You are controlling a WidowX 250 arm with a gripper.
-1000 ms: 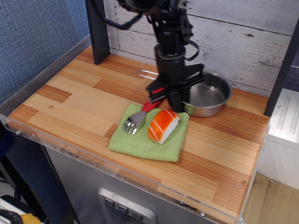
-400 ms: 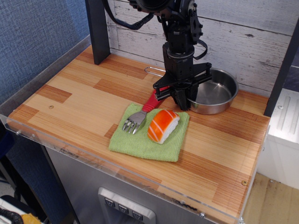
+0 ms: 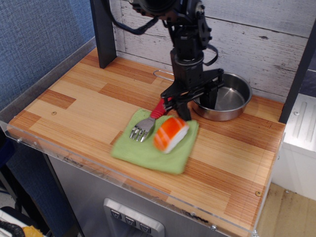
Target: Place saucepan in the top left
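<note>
Nearest the front edge of the table [image 3: 74, 113] lies a green cloth [image 3: 148, 150], blurred in this picture, with an orange-and-white sushi piece [image 3: 170, 134] on its right half and a red-handled metal fork [image 3: 146, 123] resting across its back left corner, tines on the cloth. Just behind these the claw [image 3: 196, 101] hangs low, its two fingers apart and straddling the near wall of the saucepan [image 3: 224, 98]: one finger stands outside the rim toward the cloth, the other dips inside the bowl. Whether the fingers press on the metal yet cannot be told, so the grip does not look made. The saucepan sits flat on the table at the back right, close to the white plank wall, and its thin wire handle [image 3: 163, 74] pokes out leftward behind the arm. As for progress, the task seems barely begun: the approach to the pan looks complete, but closing on the rim, lifting, carrying across to the far left corner by the dark post [image 3: 101, 34] and setting down all seem left to do. That corner is bare wood for now.
</note>
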